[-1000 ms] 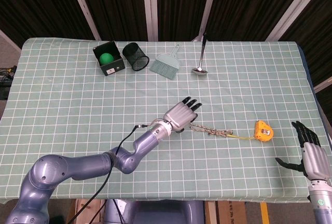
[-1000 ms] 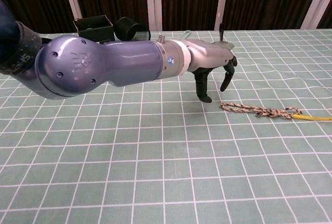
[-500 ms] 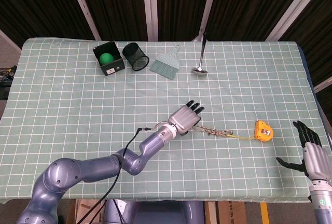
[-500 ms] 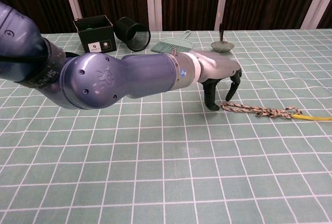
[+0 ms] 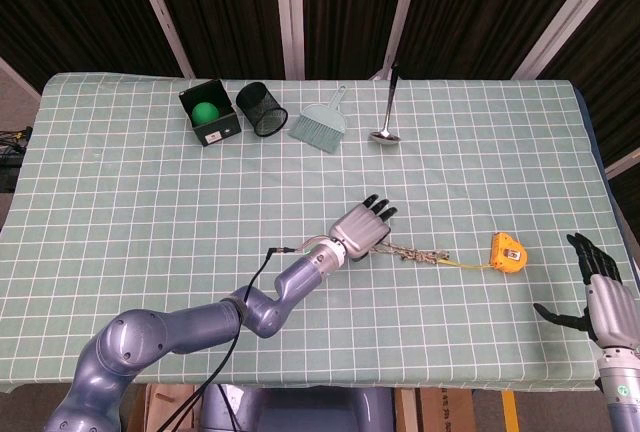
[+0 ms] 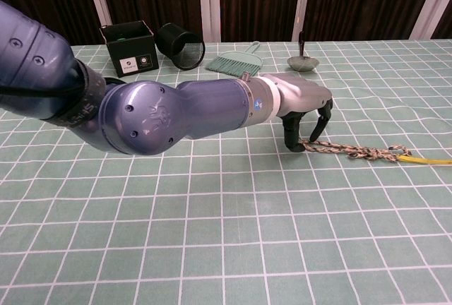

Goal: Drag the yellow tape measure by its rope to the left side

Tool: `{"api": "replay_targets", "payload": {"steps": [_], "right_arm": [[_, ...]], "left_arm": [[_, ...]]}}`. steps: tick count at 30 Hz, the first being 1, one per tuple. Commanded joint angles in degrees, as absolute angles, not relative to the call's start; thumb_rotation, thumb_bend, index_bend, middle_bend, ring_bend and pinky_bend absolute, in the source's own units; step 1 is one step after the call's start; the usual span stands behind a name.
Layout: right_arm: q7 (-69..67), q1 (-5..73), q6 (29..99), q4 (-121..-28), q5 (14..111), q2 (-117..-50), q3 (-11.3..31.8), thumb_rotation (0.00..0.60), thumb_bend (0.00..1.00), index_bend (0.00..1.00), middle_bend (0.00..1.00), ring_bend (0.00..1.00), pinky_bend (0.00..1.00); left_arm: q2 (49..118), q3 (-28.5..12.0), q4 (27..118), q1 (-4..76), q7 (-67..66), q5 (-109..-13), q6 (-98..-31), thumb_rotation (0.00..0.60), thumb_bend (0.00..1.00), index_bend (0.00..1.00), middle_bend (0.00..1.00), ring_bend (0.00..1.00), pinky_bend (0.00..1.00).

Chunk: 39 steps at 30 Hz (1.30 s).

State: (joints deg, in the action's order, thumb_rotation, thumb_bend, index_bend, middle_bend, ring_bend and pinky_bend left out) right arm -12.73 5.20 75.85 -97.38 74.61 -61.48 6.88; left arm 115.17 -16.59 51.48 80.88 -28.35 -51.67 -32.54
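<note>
The yellow tape measure [image 5: 508, 252] lies on the green checked cloth at the right. Its braided rope [image 5: 415, 251] stretches left from it, seen in the chest view as the rope [image 6: 353, 152] joined to a yellow strip [image 6: 427, 159]. My left hand [image 5: 362, 227] hovers palm-down over the rope's left end. In the chest view the left hand [image 6: 305, 107] has its fingertips [image 6: 297, 145] on the cloth on either side of that end, with nothing pinched. My right hand [image 5: 600, 297] stays at the table's right front edge, fingers spread, holding nothing.
Along the far edge stand a black box with a green ball [image 5: 209, 114], a black mesh cup on its side [image 5: 262, 108], a small green brush [image 5: 321, 125] and a ladle [image 5: 386, 112]. My left forearm [image 6: 176, 111] fills the left of the chest view.
My left hand has moved right and come down, so its fingertips now reach the rope's left end. Rope, tape measure and right hand have not moved.
</note>
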Motion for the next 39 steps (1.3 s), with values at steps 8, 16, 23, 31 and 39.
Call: {"api": "replay_targets", "payload": {"steps": [8,16,23,31,39], "right_arm": [[-13.06,5.15,75.79,-97.43,74.55,-61.35,6.93,0.6,0.12,0.0,0.0,0.0,0.0],[-13.22,5.13,75.76,-97.45,74.46,-61.29,6.99,0.6,0.12,0.0,0.0,0.0,0.0],[-13.14,5.11,75.81,-97.45,74.51,-61.28,7.0,0.6,0.12,0.0,0.0,0.0,0.0],[-13.18,5.09,75.79,-97.46,74.52,-61.27,6.99,0.6,0.12,0.0,0.0,0.0,0.0],[-13.42,5.01,75.74,-97.42,74.44,-61.09,6.99,0.6,0.12,0.0,0.0,0.0,0.0]], "left_arm": [[116.32,-16.42,49.52,81.48,-27.52,-51.98,-31.85,0.6,0.45,0.5,0.07,0.0,0.0],[117.18,-16.31,48.28,81.67,-26.99,-52.17,-31.69,0.6,0.46,0.53,0.07,0.0,0.0],[117.86,-16.41,47.52,81.46,-25.59,-53.79,-32.74,0.6,0.5,0.56,0.1,0.0,0.0],[117.82,-16.17,47.16,81.04,-24.85,-54.82,-32.79,0.6,0.52,0.56,0.1,0.0,0.0],[115.15,-15.74,50.37,79.22,-23.81,-57.79,-36.12,0.6,0.52,0.57,0.1,0.0,0.0]]}}
